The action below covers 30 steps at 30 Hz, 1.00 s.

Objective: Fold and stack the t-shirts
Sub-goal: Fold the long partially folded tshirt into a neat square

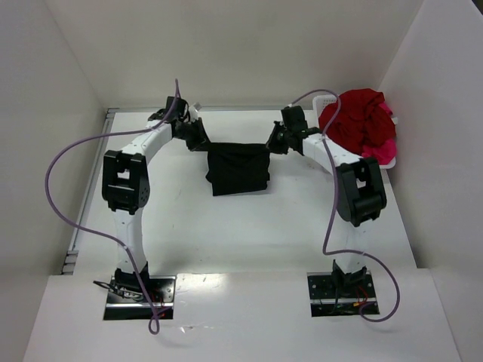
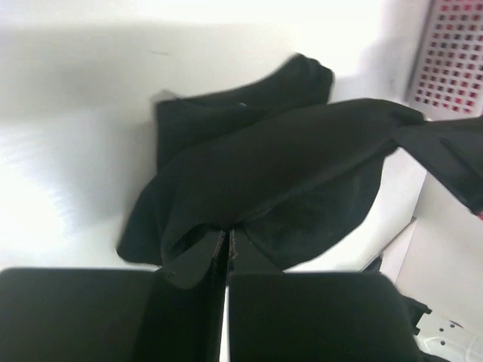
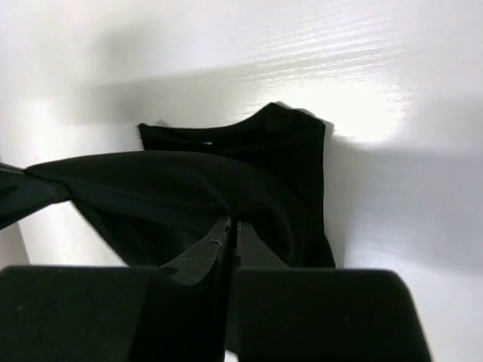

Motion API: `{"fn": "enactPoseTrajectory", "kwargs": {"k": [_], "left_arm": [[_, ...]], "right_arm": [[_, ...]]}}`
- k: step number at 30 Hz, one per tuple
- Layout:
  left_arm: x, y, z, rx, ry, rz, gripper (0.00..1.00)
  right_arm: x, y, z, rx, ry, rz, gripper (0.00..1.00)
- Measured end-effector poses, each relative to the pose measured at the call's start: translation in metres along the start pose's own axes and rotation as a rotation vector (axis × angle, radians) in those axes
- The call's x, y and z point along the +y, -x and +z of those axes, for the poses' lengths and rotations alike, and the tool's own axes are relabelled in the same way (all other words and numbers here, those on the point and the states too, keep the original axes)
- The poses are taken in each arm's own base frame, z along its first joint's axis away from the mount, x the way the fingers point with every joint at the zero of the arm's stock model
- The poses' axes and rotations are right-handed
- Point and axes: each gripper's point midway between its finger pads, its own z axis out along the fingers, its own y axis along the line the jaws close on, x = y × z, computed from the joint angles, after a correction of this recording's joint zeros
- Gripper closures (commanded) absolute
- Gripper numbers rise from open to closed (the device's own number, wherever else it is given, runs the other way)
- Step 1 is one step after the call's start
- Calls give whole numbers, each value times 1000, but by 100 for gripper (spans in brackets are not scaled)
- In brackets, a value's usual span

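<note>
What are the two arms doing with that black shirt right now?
Left jaws, right jaws: shut on black t-shirt, edge stretched between them. Rest on table. Red and pink shirts heaped in basket, clear of the work.

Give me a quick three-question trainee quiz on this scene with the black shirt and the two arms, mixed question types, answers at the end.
1. True or false: the left hand and the right hand are both shut on the soft black cloth t-shirt.
2. Multiple choice: the crumpled dark red cloth is heaped A) in the white plastic basket, B) under the black t-shirt, C) over the left arm.
3. Fill in: the basket stands at the white table's far ____ corner, by the robot's own sides.
Key: 1 true; 2 A; 3 right.
</note>
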Motion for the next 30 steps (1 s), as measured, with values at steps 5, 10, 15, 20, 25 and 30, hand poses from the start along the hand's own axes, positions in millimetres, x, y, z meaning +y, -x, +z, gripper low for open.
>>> {"fn": "enactPoseTrajectory", "kwargs": {"k": [5, 10, 15, 20, 25, 30], "left_arm": [[20, 0, 18, 32, 11, -37, 81], [35, 5, 25, 37, 17, -62, 54], [44, 25, 12, -12, 18, -72, 34], [43, 37, -9, -52, 3, -45, 27], [-7, 23, -28, -41, -80, 87, 26], [-70, -33, -24, 49, -205, 221, 60]], "right_arm": [[-22, -21, 40, 80, -44, 5, 94], [-34, -31, 55, 116, -72, 15, 39], [-27, -13, 53, 75, -67, -3, 20], [-15, 6, 42, 25, -50, -24, 10], [0, 21, 22, -19, -15, -59, 17], [1, 14, 11, -26, 10, -63, 66]]}}
